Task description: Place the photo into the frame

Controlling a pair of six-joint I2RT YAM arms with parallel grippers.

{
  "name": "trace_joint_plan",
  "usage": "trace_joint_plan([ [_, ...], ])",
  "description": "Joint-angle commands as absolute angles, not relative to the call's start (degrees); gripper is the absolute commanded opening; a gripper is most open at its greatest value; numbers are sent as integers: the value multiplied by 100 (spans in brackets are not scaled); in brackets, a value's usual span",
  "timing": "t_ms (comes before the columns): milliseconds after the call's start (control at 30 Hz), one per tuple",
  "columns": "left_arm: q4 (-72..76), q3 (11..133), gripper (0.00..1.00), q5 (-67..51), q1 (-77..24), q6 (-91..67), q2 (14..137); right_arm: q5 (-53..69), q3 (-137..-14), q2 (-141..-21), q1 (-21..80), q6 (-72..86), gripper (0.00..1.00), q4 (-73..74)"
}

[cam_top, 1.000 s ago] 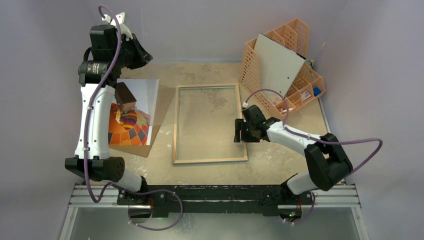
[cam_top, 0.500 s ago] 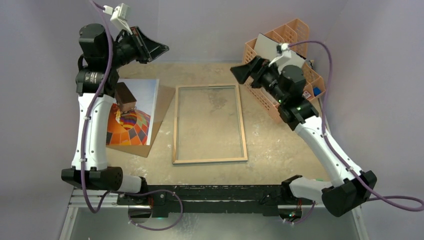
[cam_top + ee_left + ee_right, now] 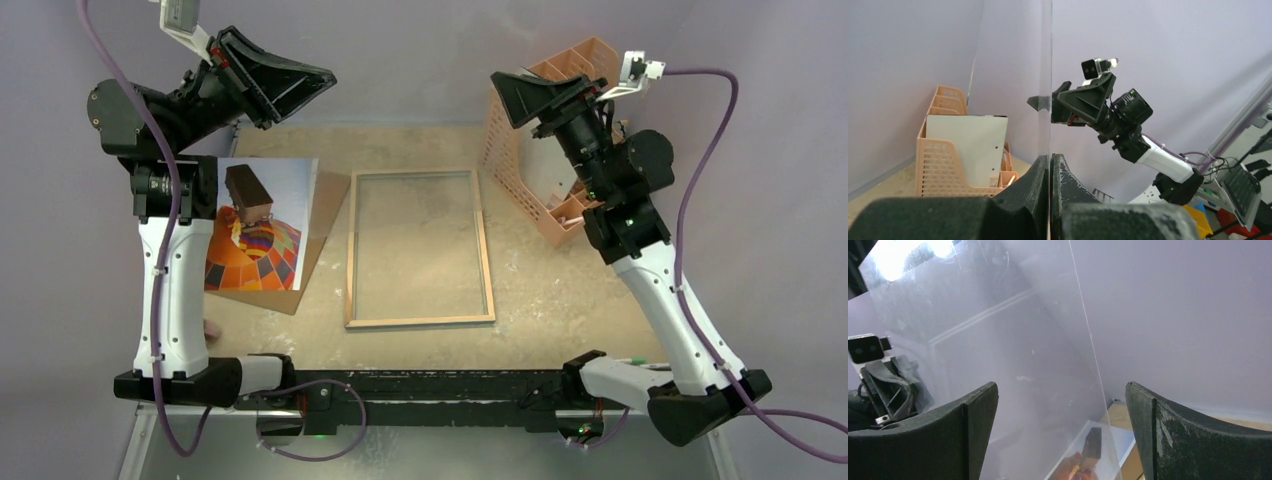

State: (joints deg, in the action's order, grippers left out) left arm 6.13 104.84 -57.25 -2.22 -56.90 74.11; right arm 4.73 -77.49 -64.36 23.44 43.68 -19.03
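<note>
The frame (image 3: 487, 262) lies flat mid-table, its wood-coloured back rim up. The photo (image 3: 262, 225), a hot-air balloon print, rests left of it on a brown backing board (image 3: 318, 255). My left gripper (image 3: 322, 80) is raised high at the back left. In the left wrist view it (image 3: 1050, 157) is shut on the edge of a clear pane (image 3: 1018, 75) that stands upright. My right gripper (image 3: 503, 92) is raised opposite it and open. In the right wrist view the pane (image 3: 998, 340) hangs before its open fingers (image 3: 1060, 385), and the photo (image 3: 1088, 455) shows through. Contact there is unclear.
An orange lattice organiser (image 3: 510, 140) stands at the back right corner, holding a grey-white board (image 3: 548, 178); both also appear in the left wrist view as organiser (image 3: 943, 165) and board (image 3: 968, 145). Purple cables loop off both arms. Grey walls close in on three sides.
My right gripper left the frame's right rim, opened wide and swung up to the back right. My left arm rose higher, its gripper still shut, and tipped toward the centre.
</note>
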Motion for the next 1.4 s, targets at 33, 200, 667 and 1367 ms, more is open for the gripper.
trace_joint_plan([
  [33,1594,10525,0,-6033,-182,-6379,7390,2014,-8337,-6734,2163,4120,98,-2205],
  [200,1433,10575,0,-5783,-183,-6204,7409,3371,-7698,-6568,1888,4886,93,-3345],
  [667,1168,10384,0,-5363,-148,-6193,7568,4761,-6873,-6230,1438,6253,33,-5225],
  [1367,-3728,9276,82,-2212,295,-3147,7297,4947,-6697,-7260,1248,5639,0,-989],
])
